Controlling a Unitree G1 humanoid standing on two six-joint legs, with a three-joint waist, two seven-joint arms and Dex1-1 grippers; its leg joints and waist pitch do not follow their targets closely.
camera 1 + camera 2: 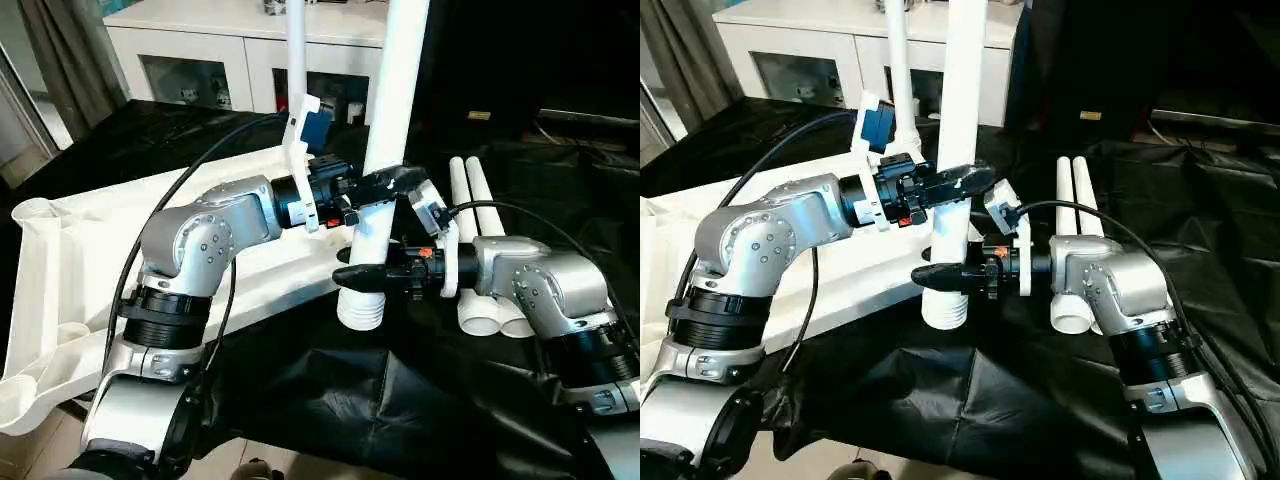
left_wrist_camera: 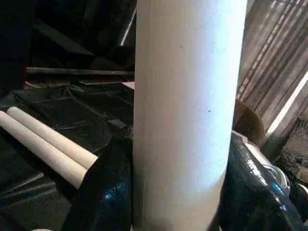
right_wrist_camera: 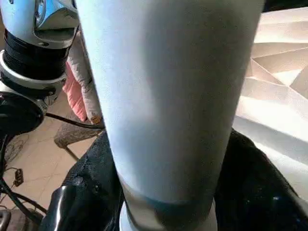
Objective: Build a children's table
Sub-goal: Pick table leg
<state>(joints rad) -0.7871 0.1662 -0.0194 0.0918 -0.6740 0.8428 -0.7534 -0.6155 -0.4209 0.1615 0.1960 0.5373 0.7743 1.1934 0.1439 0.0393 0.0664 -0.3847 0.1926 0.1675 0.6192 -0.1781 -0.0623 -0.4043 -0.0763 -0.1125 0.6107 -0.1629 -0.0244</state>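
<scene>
Both sets of black fingers are closed around the same white table leg (image 1: 385,150), which stands nearly upright in the air between the two arms. The left gripper (image 1: 385,185) pinches it about midway up, one finger (image 2: 103,192) on each side of the tube in the left wrist view. The right gripper (image 1: 365,275) clasps it lower down, just above the ribbed, threaded end (image 1: 362,310) that hangs free over the black cloth (image 1: 330,390) covering the work surface (its dark fingers (image 3: 255,187) frame the tube on both sides in the right wrist view). To the robot's left, the white tabletop (image 1: 60,260) lies upside down, ribbed underside and rim up, with round corner sockets showing at its near and far left corners. A second leg (image 1: 296,50) stands upright behind the left gripper, rising from the far part of the tabletop. Two more legs (image 1: 470,210) lie side by side on the cloth beside the right forearm, touching each other, open ends toward the robot. A white glass-door cabinet (image 1: 200,60) stands at the back.
</scene>
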